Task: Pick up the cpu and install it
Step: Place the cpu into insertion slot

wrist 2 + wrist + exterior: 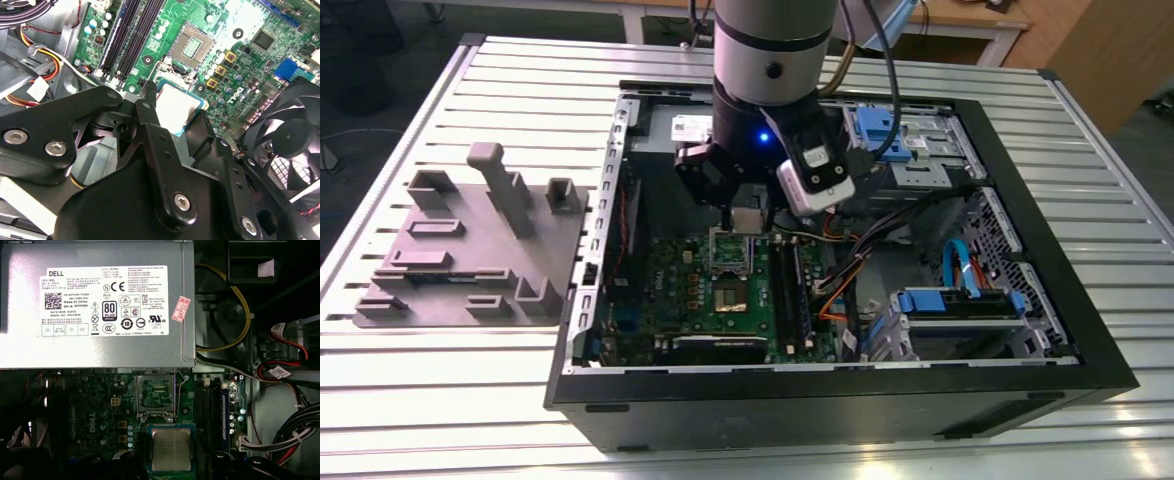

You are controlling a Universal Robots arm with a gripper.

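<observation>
The cpu (pixel 171 449), a small square chip with a dull silver top and a green rim, hangs just above the green motherboard (pixel 680 290). My gripper (pixel 177 106) is shut on it, one black finger (pixel 150 102) at each side. The open, empty socket (pixel 156 392) lies on the board a short way beyond the chip; it appears again in the second wrist view (pixel 192 45). In the exterior view the gripper (pixel 747 222) hovers inside the open computer case, directly over the socket (pixel 727 252), with the cpu (pixel 747 218) a pale patch between the fingers.
A large grey metal box with a white label (pixel 95 302) borders the socket. Memory slots (pixel 132 30), bundled cables (pixel 854 270) and blue drive brackets (pixel 961 300) crowd the case. A black fan (pixel 287 135) sits beside the chip. A grey fixture plate (pixel 474 250) lies on the slatted table.
</observation>
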